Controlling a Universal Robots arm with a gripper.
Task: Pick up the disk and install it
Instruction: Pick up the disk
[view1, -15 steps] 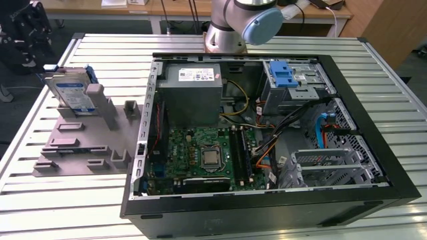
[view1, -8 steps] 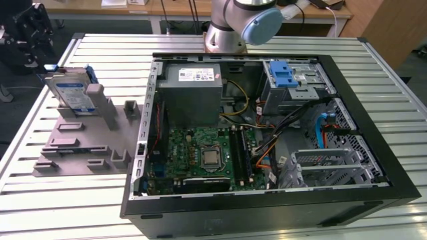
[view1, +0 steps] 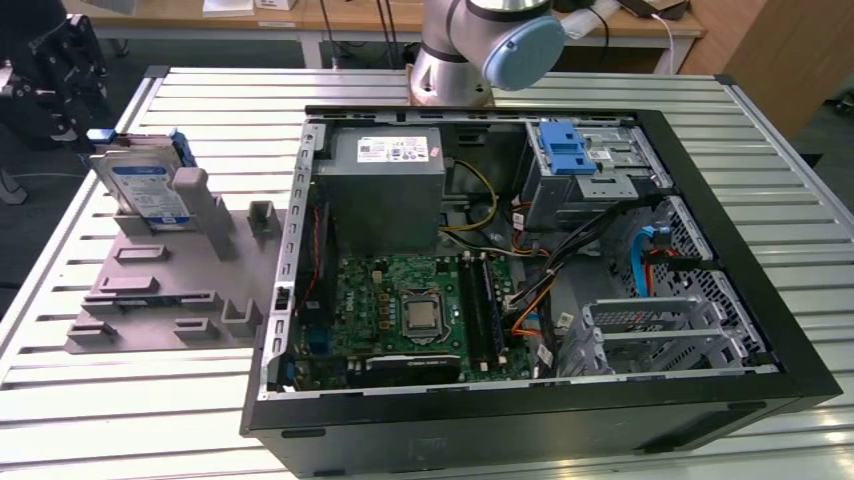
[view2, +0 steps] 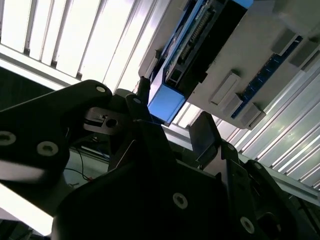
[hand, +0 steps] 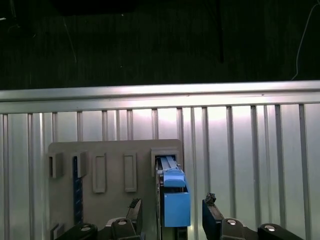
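1. The disk (view1: 144, 190) stands up on its edge in a grey holder (view1: 160, 290).
2. The holder lies on the metal surface (view1: 120, 420), on the exterior view's left. The open computer case (view1: 534, 425) is just beside it.
3. The disk is not in the case.
4. In the first wrist view, the claw (hand: 171, 201) is at the disk (hand: 176, 207), and it is partly open.
5. One of its fingers (hand: 210, 207) is on each side of the disk's blue frame, so the disk sits between them.
6. There is a small gap on both sides. The fingers do not touch the disk, and the claw holds nothing.
7. In the second wrist view, the blue end of the disk (view2: 167, 100) shows just past the dark claw parts.
8. The silver surface runs under the holder (hand: 112, 150) in long strips.
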